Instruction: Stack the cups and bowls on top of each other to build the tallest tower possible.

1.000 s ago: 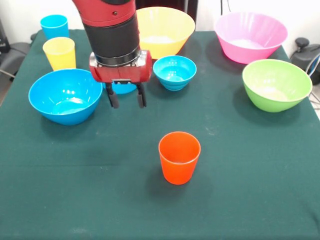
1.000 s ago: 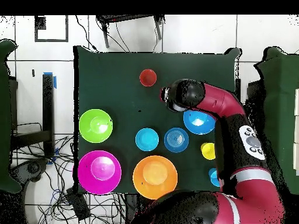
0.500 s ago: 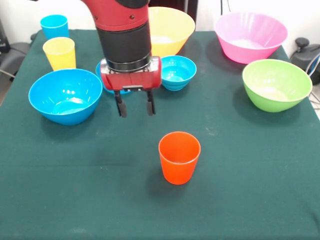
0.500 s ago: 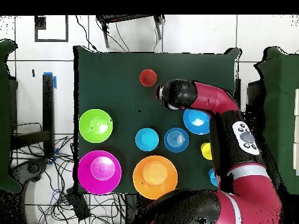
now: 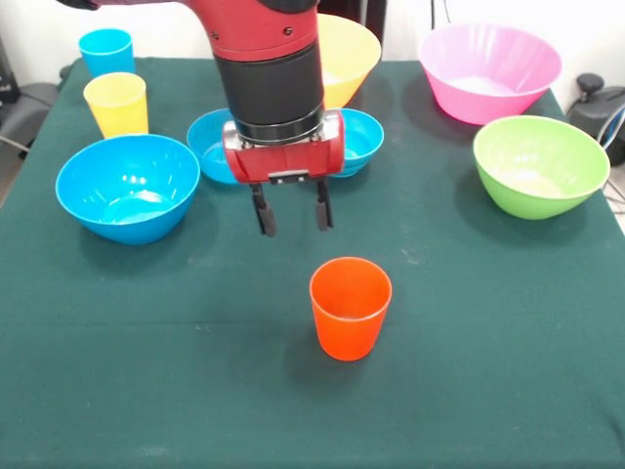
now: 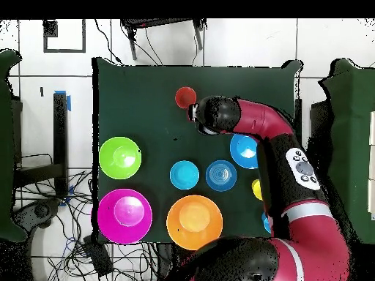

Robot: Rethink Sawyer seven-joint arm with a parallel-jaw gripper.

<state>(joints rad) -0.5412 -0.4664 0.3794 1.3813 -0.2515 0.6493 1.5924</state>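
Nearest the camera stands the orange-red cup (image 5: pixel 351 307), upright and alone on the green table (image 5: pixel 488 391), well apart from everything else. Just beyond it hangs the gripper (image 5: pixel 290 207), its two fingers spread and empty, not touching the cup and a little to the cup's left in the front view. From this I judge the step in hand to be the approach to that cup. The next move calls for sliding across until the fingers straddle the rim or wall, then descending and closing.

Behind the gripper sit two small blue bowls, the left blue bowl (image 5: pixel 211 144) and the right blue bowl (image 5: pixel 359 140), both partly hidden by the arm, so I cannot tell which is ridged. To the sides are the medium blue bowl (image 5: pixel 127 188) and the green bowl (image 5: pixel 540 164). Farther back come the yellow cup (image 5: pixel 116 104), the yellow-orange bowl (image 5: pixel 344 55), the pink bowl (image 5: pixel 489 72) and, farthest, the sky-blue cup (image 5: pixel 105 51).

The count is three cups and six bowls, each standing apart; nothing is stacked yet, so no tower exists.
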